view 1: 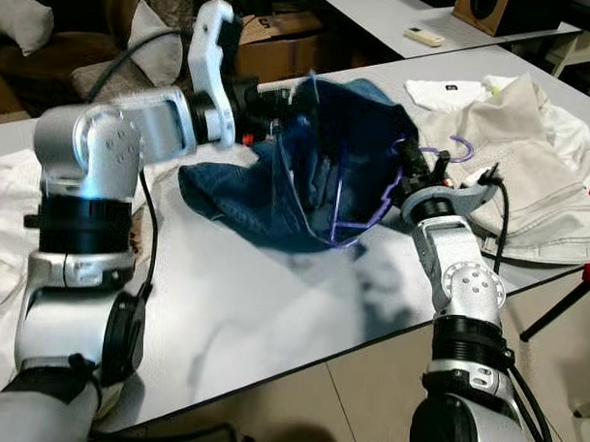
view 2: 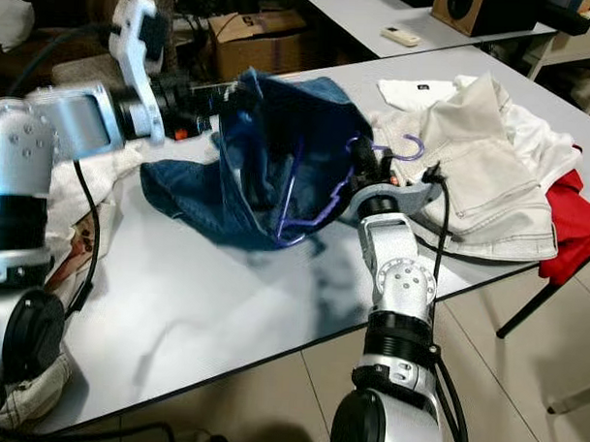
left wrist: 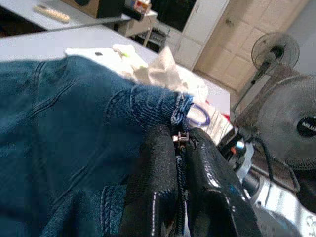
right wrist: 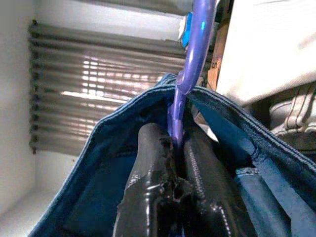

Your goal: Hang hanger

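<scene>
A dark blue denim garment [view 1: 316,173] is lifted off the grey table [view 1: 273,308], its lower part resting on the top. A purple hanger [view 1: 373,219] sits inside it, with the hook [view 1: 459,147] sticking out on the right. My left gripper [view 1: 270,104] is shut on the denim's upper edge; in the left wrist view its fingers [left wrist: 158,187] pinch the blue cloth [left wrist: 74,128]. My right gripper [view 1: 413,172] is shut on the hanger near its neck; the right wrist view shows the purple bar [right wrist: 190,69] between the black fingers [right wrist: 148,182].
Cream and white clothes [view 1: 510,161] are piled on the table's right side, with a red cloth [view 2: 571,226] at the edge. White cloth [view 1: 4,230] lies at the left. A cardboard box [view 1: 282,46] and a second table [view 1: 428,17] stand behind.
</scene>
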`<state>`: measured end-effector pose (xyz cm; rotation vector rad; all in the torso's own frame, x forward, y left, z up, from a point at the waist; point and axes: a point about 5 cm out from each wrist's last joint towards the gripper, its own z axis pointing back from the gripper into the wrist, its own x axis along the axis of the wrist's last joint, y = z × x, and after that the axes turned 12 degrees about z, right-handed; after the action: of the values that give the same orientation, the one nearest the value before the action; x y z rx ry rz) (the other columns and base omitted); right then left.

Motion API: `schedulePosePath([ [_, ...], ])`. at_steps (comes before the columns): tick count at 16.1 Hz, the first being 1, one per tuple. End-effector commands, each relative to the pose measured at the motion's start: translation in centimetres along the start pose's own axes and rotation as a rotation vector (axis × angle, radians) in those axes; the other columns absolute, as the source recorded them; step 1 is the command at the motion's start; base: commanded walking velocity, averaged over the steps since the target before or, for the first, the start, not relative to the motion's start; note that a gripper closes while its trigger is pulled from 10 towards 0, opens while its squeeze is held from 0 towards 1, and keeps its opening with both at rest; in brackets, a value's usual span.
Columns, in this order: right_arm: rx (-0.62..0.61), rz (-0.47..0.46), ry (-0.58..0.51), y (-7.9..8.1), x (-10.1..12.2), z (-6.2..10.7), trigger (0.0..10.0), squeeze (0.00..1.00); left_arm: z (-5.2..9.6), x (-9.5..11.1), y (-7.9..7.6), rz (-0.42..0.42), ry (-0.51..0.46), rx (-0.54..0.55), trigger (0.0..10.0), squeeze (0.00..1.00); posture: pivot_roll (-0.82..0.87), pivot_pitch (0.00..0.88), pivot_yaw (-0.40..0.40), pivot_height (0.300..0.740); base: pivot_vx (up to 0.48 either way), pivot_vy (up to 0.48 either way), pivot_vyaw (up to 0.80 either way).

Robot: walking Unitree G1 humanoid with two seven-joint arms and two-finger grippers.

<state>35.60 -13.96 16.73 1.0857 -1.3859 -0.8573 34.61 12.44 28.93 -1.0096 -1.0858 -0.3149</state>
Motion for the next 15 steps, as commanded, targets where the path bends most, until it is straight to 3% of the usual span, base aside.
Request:
schedulePosePath([
  [1, 0.057, -0.113, -0.017, 2.3, -1.8, -1.1, 10.0, 0.0, 0.6, 0.2, -0.4, -0.038, 0.016, -0.018, 0.0, 0.0, -0.07, 0.0, 0.053, 0.74, 0.0, 0.0, 0.0],
  [4, 0.046, -0.16, -0.067, 2.1, -1.6, -1.7, 10.0, 0.0, 1.3, -1.9, -0.4, -0.065, 0.124, -0.019, 0.0, 0.0, -0.04, 0.0, 0.053, 0.74, 0.0, 0.0, 0.0],
  [5, 0.037, -0.167, -0.082, 1.9, -2.2, -2.1, 10.0, 0.0, 0.8, -3.1, -1.9, -0.005, 0.162, -0.096, 0.0, 0.0, -0.02, 0.0, 0.057, 0.74, 0.0, 0.0, 0.0],
  [7, 0.025, -0.158, -0.084, 1.7, -2.7, -2.3, 10.0, 0.0, 0.3, -3.5, -3.1, 0.026, 0.169, -0.156, 0.0, 0.0, -0.01, 0.0, 0.06, 0.74, 0.0, 0.0, 0.0],
  [8, 0.015, -0.139, -0.085, 1.6, -3.0, -2.4, 10.0, 0.0, -0.2, -3.4, -3.7, 0.055, 0.147, -0.178, 0.0, 0.0, 0.0, 0.0, 0.061, 0.74, 0.0, 0.0, 0.0],
  [10, -0.042, 0.031, -0.03, 1.2, -5.1, -2.6, 10.0, 0.0, -3.3, -1.6, -6.0, 0.23, -0.017, -0.275, 0.0, 0.0, -0.01, 0.0, 0.07, 0.74, 0.0, 0.0, 0.0],
  [12, -0.057, 0.183, 0.061, 1.2, -7.0, -2.5, 10.0, 0.0, -4.5, 0.0, -6.8, 0.347, -0.099, -0.319, 0.0, 0.0, -0.02, 0.0, 0.077, 0.74, 0.0, 0.0, 0.0],
  [15, -0.066, 0.212, 0.105, 1.4, -8.1, -2.5, 10.0, 0.0, -4.9, 0.8, -7.1, 0.412, -0.145, -0.315, 0.0, 0.0, -0.04, 0.0, 0.087, 0.74, 0.0, 0.0, 0.0],
])
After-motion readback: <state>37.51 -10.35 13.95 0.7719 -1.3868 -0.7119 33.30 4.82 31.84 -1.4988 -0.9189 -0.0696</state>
